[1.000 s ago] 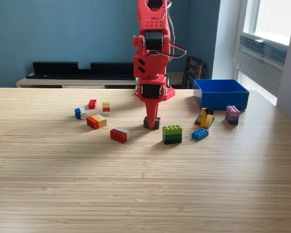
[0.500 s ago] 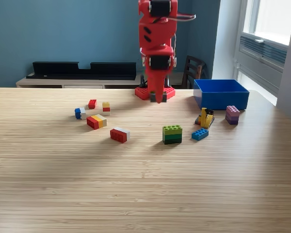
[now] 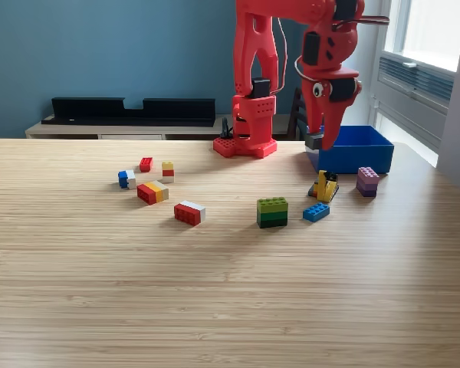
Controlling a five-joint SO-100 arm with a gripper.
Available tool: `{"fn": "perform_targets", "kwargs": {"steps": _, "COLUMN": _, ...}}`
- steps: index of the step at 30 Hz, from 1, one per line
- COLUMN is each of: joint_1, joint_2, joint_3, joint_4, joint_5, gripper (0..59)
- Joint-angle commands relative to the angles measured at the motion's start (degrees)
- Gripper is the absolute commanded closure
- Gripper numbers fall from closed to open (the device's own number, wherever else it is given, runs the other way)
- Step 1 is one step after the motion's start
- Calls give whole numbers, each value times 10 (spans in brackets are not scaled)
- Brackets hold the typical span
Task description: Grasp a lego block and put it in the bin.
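So hand [image 3: 320, 142] was clamped on a small dark grey block [image 3: 314, 142], hanging over the blue, low-walled bin's [image 3: 351, 150] 9 o'clock edge, clear of surface [image 3: 215, 291].

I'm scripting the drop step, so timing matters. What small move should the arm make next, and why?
Probably carry a little further toward the exterior view's right before releasing. The gripper is shut on the dark block, and it appears to hang at the near-left wall of the bin rather than clearly over its opening.
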State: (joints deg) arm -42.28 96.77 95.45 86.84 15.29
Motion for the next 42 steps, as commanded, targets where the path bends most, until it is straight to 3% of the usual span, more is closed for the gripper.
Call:
{"fn": "perform_targets", "kwargs": {"steps": 1, "joint_1": -135, "joint_2": 39, "joint_3": -29, "joint_4": 19, "joint_5": 30, "gripper": 586}}
{"fn": "perform_targets", "kwargs": {"steps": 11, "joint_1": -241, "joint_2": 37, "joint_3": -117, "joint_4": 87, "joint_5": 44, "gripper": 586}}
{"fn": "perform_targets", "kwargs": {"steps": 26, "joint_1": -290, "joint_2": 34, "joint_3": -76, "joint_4": 93, "joint_5": 37, "gripper": 575}}
{"fn": "perform_targets", "kwargs": {"steps": 28, "joint_1": -293, "joint_2": 34, "joint_3": -75, "joint_4": 93, "joint_5": 40, "gripper": 524}}
{"fn": "perform_targets", "kwargs": {"steps": 32, "joint_1": -295, "joint_2": 34, "joint_3": -70, "joint_4": 93, "joint_5": 53, "gripper": 264}}
{"fn": "perform_targets", "kwargs": {"steps": 34, "joint_1": -295, "joint_2": 34, "joint_3": -68, "joint_4": 93, "joint_5": 54, "gripper": 185}}
{"fn": "perform_targets", "kwargs": {"steps": 38, "joint_1": -298, "joint_2": 34, "joint_3": -62, "joint_4": 93, "joint_5": 54, "gripper": 178}}
{"fn": "perform_targets", "kwargs": {"steps": 42, "joint_1": -297, "joint_2": 36, "joint_3": -57, "joint_4": 93, "joint_5": 54, "gripper": 212}}
